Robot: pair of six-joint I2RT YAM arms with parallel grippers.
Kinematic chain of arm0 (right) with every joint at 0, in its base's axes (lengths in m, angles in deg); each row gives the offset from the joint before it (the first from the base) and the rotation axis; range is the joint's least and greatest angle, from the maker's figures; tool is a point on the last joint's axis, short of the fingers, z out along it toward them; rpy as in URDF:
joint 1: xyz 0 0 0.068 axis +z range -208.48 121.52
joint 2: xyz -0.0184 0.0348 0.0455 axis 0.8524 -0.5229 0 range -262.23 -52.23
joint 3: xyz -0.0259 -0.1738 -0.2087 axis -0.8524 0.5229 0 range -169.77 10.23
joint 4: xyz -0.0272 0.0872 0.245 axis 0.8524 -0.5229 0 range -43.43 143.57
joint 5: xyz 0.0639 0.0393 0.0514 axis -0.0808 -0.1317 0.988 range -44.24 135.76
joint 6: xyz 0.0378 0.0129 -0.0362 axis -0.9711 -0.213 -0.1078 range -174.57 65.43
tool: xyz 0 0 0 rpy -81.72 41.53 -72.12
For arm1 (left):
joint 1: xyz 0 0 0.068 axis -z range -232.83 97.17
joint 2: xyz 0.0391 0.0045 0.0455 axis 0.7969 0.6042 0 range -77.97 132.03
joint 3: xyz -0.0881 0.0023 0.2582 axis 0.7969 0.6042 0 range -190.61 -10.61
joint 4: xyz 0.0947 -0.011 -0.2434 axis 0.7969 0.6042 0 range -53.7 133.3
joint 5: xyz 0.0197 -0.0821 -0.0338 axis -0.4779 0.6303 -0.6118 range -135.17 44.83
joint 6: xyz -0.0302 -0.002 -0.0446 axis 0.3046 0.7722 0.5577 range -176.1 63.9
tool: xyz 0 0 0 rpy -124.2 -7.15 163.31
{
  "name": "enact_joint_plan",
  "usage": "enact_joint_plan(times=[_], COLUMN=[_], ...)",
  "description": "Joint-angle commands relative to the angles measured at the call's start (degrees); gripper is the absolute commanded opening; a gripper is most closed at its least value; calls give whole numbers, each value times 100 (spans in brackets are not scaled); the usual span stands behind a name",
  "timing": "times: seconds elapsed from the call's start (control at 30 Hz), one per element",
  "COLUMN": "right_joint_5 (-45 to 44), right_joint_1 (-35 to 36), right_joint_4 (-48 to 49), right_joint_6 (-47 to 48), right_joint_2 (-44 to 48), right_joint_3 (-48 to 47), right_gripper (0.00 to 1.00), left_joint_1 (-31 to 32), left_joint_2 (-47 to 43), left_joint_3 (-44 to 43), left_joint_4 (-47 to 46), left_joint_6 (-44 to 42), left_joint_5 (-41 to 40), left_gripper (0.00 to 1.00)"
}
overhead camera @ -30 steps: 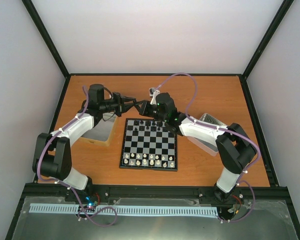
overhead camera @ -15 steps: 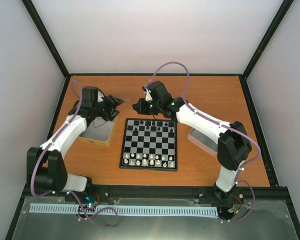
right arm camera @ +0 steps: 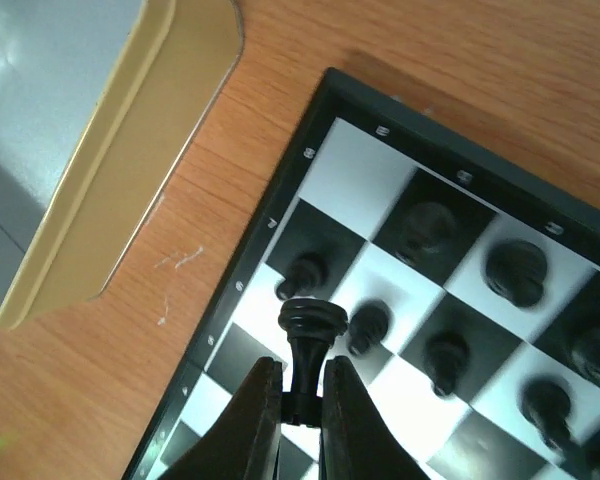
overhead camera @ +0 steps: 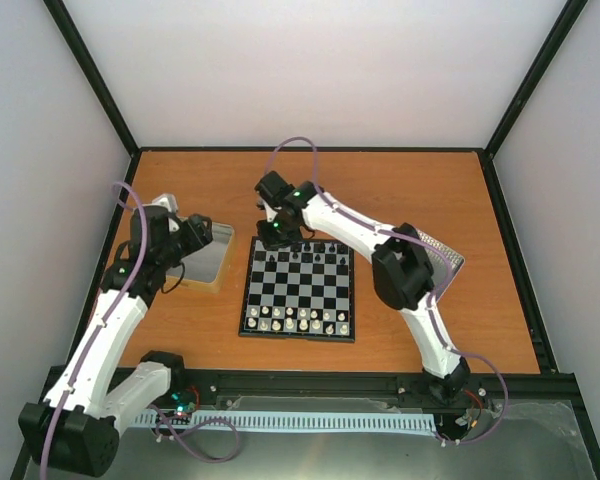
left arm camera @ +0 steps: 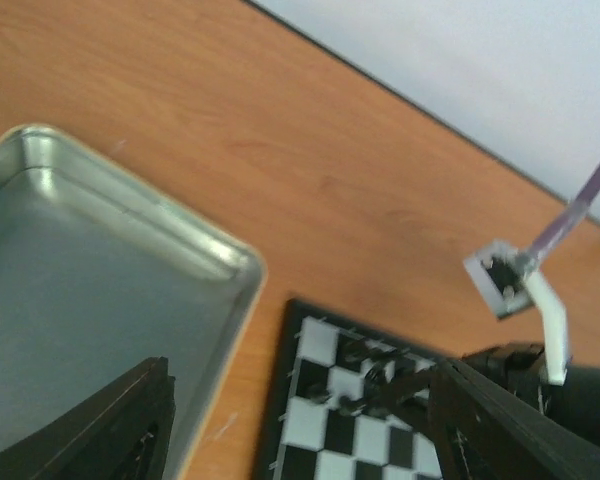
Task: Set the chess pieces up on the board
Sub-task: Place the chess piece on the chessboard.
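- While the right end effector (right arm camera: 302,378) hangs over the far left corner of the board (right arm camera: 380,190), it is clenched on a black chessman (right arm camera: 311,322). The slim shaft is pinched between its fingers and the wide end is turned toward the squares below.
- Left of the board, the left end effector (left arm camera: 300,400) is released. Its jaws are spread wide with nothing between them, above a shallow metal tray (left arm camera: 215,255) that lies just beside the board's left edge on the bench (left arm camera: 280,130).
- Black chess pieces (overhead camera: 302,247) line the board's far edge, several of them close beside the held one. Whitish chess pieces (overhead camera: 298,320) fill the two rows at its near edge, and the middle squares are bare.
- Right of the board, a second tray (overhead camera: 445,255) shows only in part from under the right arm.
- The chessman looks light, stiff and smooth, and it is smaller than one square. It should need only a light pinch, but it could slip or swivel if gripped off-centre.
- The narrow shaft is the sensible place to take hold, as here, because it leaves the wide end free to meet the square flat. That wide end is probably the base, though the wrist view does not settle it.
- The neighbouring black pieces stand near enough that a sideways drift on the way down could topple them. The likely need is a straight descent onto the vacant corner-side square and a clean release.
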Motion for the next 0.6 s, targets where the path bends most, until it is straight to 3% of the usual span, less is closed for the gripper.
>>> enact_joint_plan(times=[0.0, 0.17, 0.57], right_joint_5=[-328, -743, -840], right_joint_1=[324, 361, 340], right_joint_4=[-583, -672, -863], right_joint_6=[311, 83, 74], right_joint_2=[-581, -993, -1530], right_joint_3=[-958, -1574, -1873], right_gripper=[4, 4, 7], left_joint_1=[-6, -5, -5], left_joint_2=[-562, -960, -977], left_joint_3=[378, 586, 548], left_joint_4=[214, 160, 204], left_joint_6=[-801, -849, -920], left_joint_5=[-625, -735, -588], left_gripper=[71, 74, 76])
